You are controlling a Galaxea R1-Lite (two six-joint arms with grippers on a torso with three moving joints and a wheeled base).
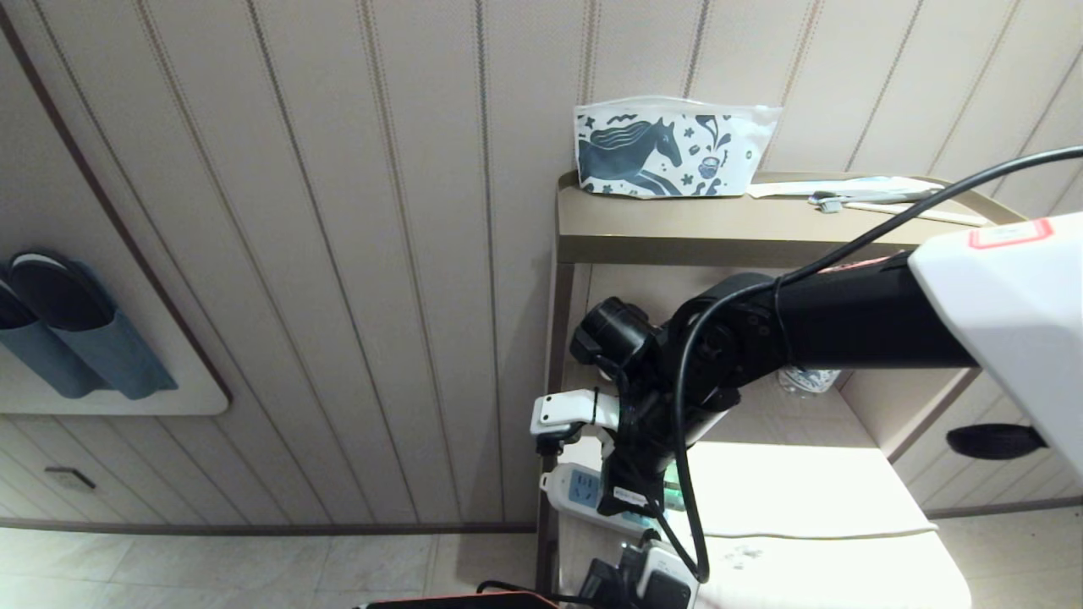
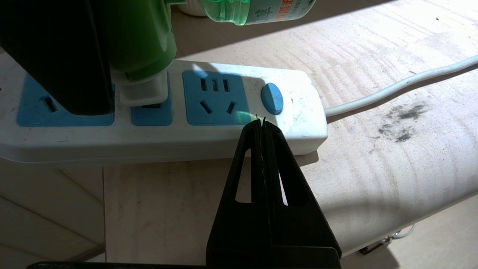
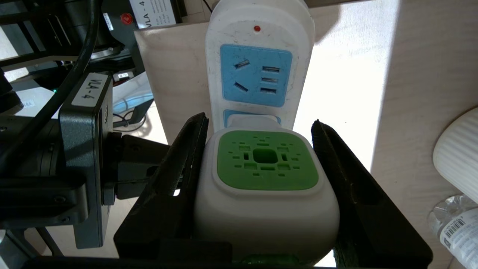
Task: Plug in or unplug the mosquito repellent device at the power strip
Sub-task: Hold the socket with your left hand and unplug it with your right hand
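A white label on the black bracket reads "VLA-4"

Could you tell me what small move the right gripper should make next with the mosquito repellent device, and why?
Probably a straight pull away from the power strip. The right gripper is already closed on the mosquito repellent device, whose white plug base is still at the socket, and the left gripper, shut, is against the strip's edge, seemingly bracing it.

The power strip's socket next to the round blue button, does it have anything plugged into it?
No. On the power strip, the socket beside the round blue button shows bare slots; the mosquito repellent device sits one socket further along.
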